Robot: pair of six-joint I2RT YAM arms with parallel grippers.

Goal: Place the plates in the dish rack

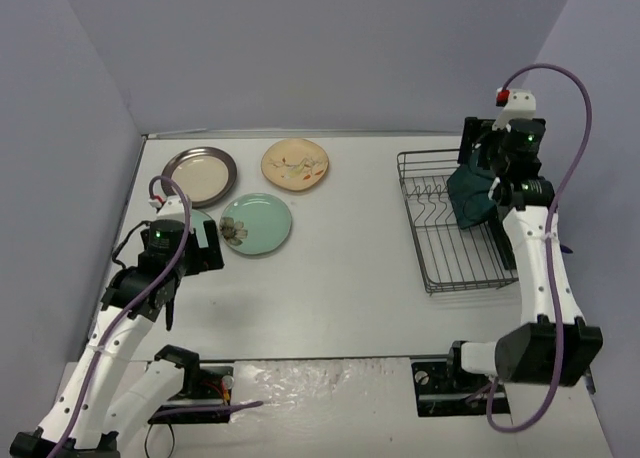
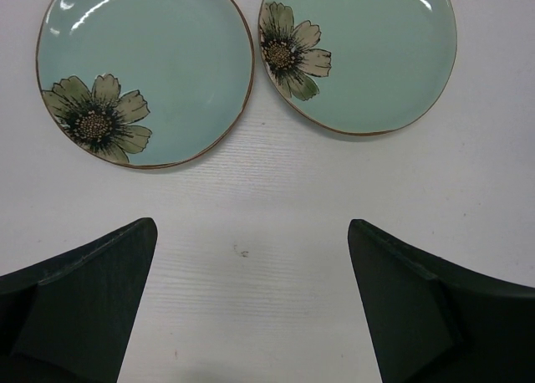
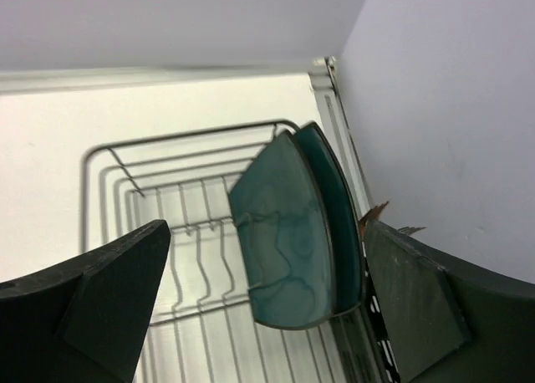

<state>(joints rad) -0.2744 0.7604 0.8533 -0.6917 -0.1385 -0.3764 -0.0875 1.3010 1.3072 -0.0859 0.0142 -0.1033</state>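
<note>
Right gripper (image 3: 267, 224) is wide open, one finger on either side of the two teal plates (image 3: 288, 249), with no clamp visible. The right finger sits just beside the rear plate's rim and the left finger is well apart. Both plates stand on edge, face to face, at the far right of the dish rack (image 1: 432, 263). Can't tell whether their bottoms are seated between tines.

Judgement: two of six loaded, and the step in hand is getting the right arm clear of the rack. Back straight out along the finger axis with no sideways swing. The right finger is the one likely to clip a rim and tip the pair. Hold the jaws wide until clear.

Left gripper (image 2: 251, 224) is also wide and holds nothing. It hovers over the surface (image 2: 251, 316) on the near side of the two mint plates (image 2: 146, 65), which lie side by side at the left. The grey-rimmed cream plate (image 1: 200, 175) and floral cream plate (image 1: 295, 164) lie farther back on the left. All four lie flat, so expect an edge grab.
</note>
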